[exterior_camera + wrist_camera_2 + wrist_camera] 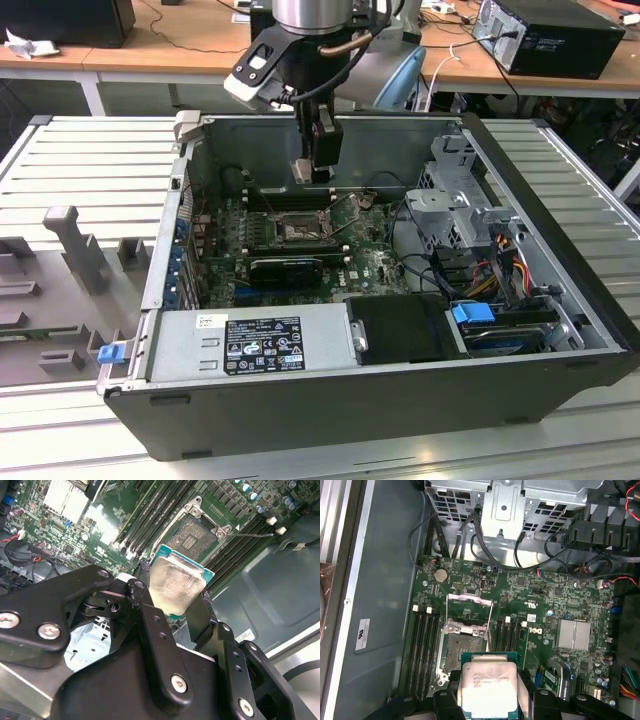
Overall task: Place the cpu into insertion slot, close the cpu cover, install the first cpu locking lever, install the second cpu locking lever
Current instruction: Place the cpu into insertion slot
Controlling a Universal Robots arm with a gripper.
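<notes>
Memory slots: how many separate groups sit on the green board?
2: one group beside the socket, the other group on its opposite side; the held chip may hide part.

Your arm (pixel 312 15) hangs from the top of the exterior view, its wrist near vertical and the gripper (pixel 312 165) pointing straight down. In the second wrist view, your two black fingers (pixel 146 605) are clamped on opposite edges of the cpu (pixel 176 587), which sits between them.

The cpu (pixel 487 687) sits in the gripper (pixel 489 700), above the board (pixel 560 600) and apart from the socket (pixel 462 647). Memory slots (pixel 422 645) flank the socket on two sides, and the cover (pixel 464 628) stands raised at one edge.
</notes>
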